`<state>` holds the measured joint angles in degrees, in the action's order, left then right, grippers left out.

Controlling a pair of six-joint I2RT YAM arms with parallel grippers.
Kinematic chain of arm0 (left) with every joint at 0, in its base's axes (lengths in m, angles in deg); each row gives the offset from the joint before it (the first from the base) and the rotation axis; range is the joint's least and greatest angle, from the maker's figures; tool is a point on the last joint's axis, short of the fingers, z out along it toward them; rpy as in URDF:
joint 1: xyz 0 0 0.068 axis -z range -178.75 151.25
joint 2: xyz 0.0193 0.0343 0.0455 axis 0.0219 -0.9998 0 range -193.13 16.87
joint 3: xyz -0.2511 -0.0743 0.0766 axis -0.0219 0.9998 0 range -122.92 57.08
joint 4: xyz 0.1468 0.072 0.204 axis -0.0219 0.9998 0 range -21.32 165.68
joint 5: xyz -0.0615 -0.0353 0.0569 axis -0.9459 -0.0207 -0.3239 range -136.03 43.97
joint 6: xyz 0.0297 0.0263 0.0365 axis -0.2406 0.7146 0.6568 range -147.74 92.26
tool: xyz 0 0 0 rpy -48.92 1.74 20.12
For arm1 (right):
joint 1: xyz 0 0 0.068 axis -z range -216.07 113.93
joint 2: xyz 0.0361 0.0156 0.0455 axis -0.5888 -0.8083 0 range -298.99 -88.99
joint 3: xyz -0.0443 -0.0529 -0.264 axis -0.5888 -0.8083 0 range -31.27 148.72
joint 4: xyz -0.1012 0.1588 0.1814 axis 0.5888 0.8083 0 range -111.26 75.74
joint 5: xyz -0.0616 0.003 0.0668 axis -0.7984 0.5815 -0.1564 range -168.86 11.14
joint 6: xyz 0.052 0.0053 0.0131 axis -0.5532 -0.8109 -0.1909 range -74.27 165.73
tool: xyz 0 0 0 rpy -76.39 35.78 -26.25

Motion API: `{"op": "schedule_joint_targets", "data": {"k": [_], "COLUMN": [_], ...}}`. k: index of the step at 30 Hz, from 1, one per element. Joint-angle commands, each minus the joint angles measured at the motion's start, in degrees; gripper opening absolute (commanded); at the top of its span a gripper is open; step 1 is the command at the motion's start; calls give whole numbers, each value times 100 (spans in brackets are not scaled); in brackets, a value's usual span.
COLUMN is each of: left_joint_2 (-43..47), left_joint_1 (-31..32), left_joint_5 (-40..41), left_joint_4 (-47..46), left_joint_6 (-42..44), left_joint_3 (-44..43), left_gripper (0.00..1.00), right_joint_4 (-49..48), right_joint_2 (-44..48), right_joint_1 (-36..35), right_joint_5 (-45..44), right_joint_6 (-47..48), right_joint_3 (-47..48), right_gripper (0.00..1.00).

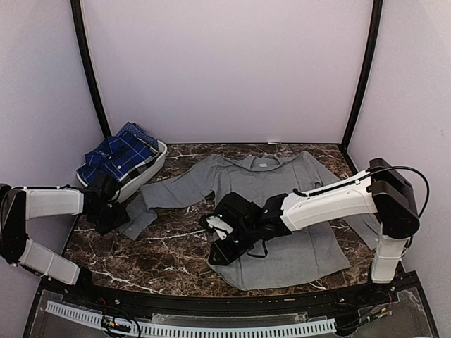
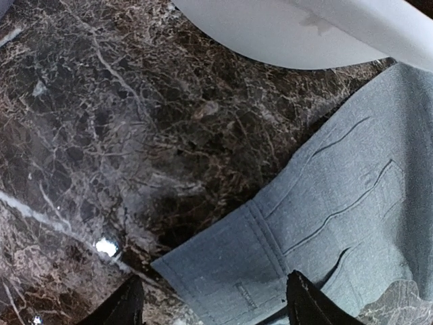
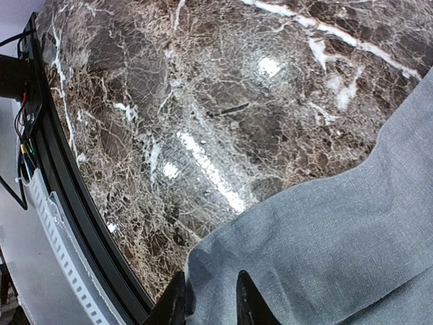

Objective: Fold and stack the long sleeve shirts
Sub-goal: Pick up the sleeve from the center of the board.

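Observation:
The mid-grey shirt (image 1: 282, 183) lies spread flat on the marble table, collar to the back and sleeves out to both sides. The dark blue plaid shirt (image 1: 120, 155) lies bunched in the white basket (image 1: 153, 163) at the back left. My left gripper (image 1: 116, 220) is open just above the grey shirt's left cuff; in the left wrist view the cuff (image 2: 230, 271) lies between the spread fingers of the gripper (image 2: 216, 308). My right gripper (image 1: 220, 246) is at the shirt's front left hem corner; in the right wrist view it (image 3: 210, 305) is opening at that corner of the cloth (image 3: 325, 237).
The basket's white wall (image 2: 291, 34) is close behind the left gripper. The table's front edge with a black rail and white cable track (image 3: 61, 223) runs just beside the right gripper. Black frame posts (image 1: 91, 77) and pale walls close in the back and sides.

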<state>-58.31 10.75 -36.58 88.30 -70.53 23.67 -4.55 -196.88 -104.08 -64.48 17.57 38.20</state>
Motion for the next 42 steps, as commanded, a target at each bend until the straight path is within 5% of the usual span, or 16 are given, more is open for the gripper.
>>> {"op": "schedule_joint_targets", "data": {"k": [1,11,22,33,42], "left_joint_2": [-261,-993,-1044,585,-70], "left_joint_1": [68,553,799,799,464], "left_joint_5": [78,477,882,1115,1131], "left_joint_4": [-432,-363,357,1027,957], "left_joint_6": [53,-168,-442,828,1653], "left_joint_3": [60,-183,-674,-2739,-4402], "left_gripper": [71,62,1,0,0], "right_joint_4": [-80,89,146,-116,-8], "right_joint_2": [167,445,618,846,345], "right_joint_1": [-68,-62,291,1143,1051], "right_joint_5": [-133,-597,-993,-1265,-1195], "right_joint_6": [19,69,23,-279,-281], "right_joint_3": [117,349,294,-271,-47], "right_gripper": [26,40,45,44,38]}}
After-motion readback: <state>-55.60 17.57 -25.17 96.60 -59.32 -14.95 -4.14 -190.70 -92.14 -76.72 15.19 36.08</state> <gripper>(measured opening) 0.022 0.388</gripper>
